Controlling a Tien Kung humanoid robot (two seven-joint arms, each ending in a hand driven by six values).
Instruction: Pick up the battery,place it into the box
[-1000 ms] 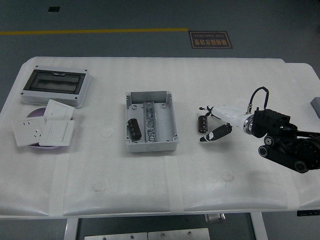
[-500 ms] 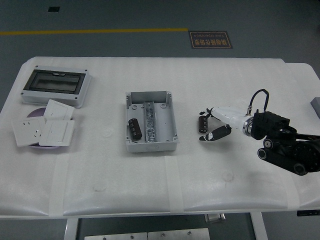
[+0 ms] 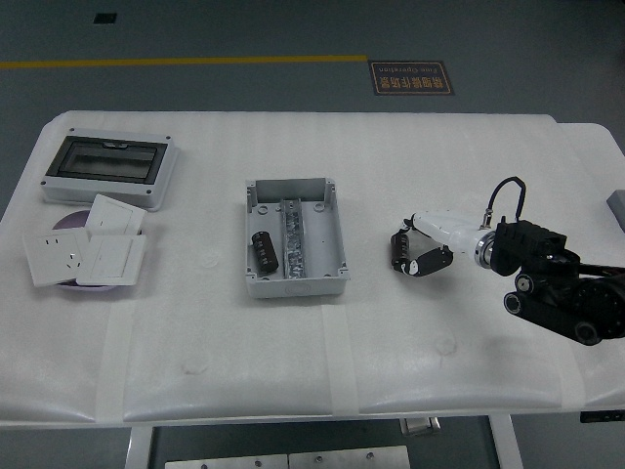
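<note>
A black cylindrical battery (image 3: 398, 250) stands on the white table right of the box, and my right hand (image 3: 415, 251) has its fingers curled around it. The grey open box (image 3: 293, 237) sits at the table's middle with a metal rail down its centre. A second black battery (image 3: 263, 250) lies inside the box's left half. My right arm (image 3: 557, 278) comes in from the right edge. The left arm does not show.
A grey enclosure with a dark window (image 3: 107, 169) stands at the back left. White wall switches and a socket (image 3: 83, 252) lie on a purple plate in front of it. A grey object (image 3: 616, 206) touches the right edge.
The right hand's fingers have closed in from an open spread onto the battery beside the box. The arm shifted slightly toward the near right.
</note>
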